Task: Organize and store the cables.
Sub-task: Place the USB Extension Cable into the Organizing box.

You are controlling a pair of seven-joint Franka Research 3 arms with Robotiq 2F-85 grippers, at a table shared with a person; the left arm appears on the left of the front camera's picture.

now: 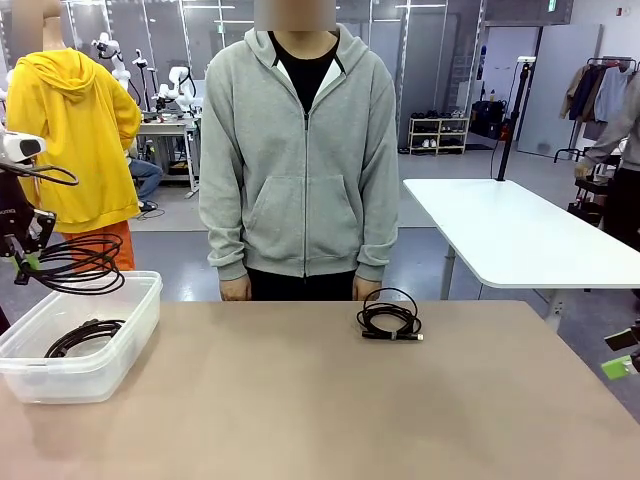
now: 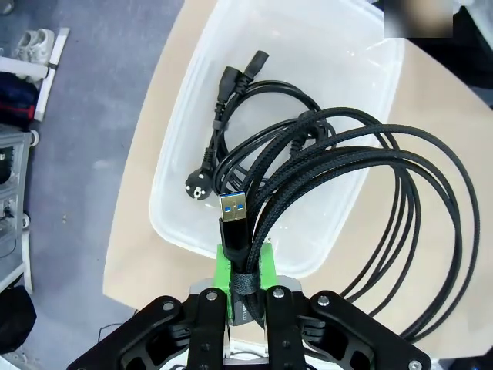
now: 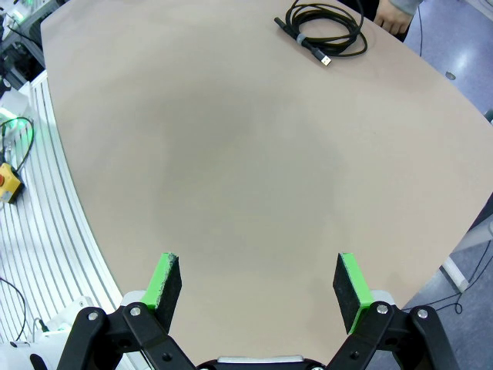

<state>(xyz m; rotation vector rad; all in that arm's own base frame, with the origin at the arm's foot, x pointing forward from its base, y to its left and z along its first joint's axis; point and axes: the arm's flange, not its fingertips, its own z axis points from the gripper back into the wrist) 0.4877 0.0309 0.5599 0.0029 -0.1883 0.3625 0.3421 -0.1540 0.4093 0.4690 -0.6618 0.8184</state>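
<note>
My left gripper (image 1: 27,262) (image 2: 245,266) is shut on a coiled black braided cable (image 1: 82,264) (image 2: 370,200) with a blue USB plug. It holds the coil in the air above the clear plastic bin (image 1: 120,335) (image 2: 185,223) at the table's left. Inside the bin lies another black cable (image 1: 82,336) (image 2: 246,116) with power plugs. A third coiled cable (image 1: 389,318) (image 3: 323,31) rests on the table in front of the person. At the table's right edge my right gripper (image 1: 620,365) (image 3: 258,281) stands open over bare tabletop, with nothing between its pads.
A person in a grey hoodie (image 1: 300,150) stands at the far side, hands at the table edge (image 1: 235,290). The brown table (image 1: 320,410) is bare between the bin and the third cable. A white table (image 1: 500,225) stands behind on the right.
</note>
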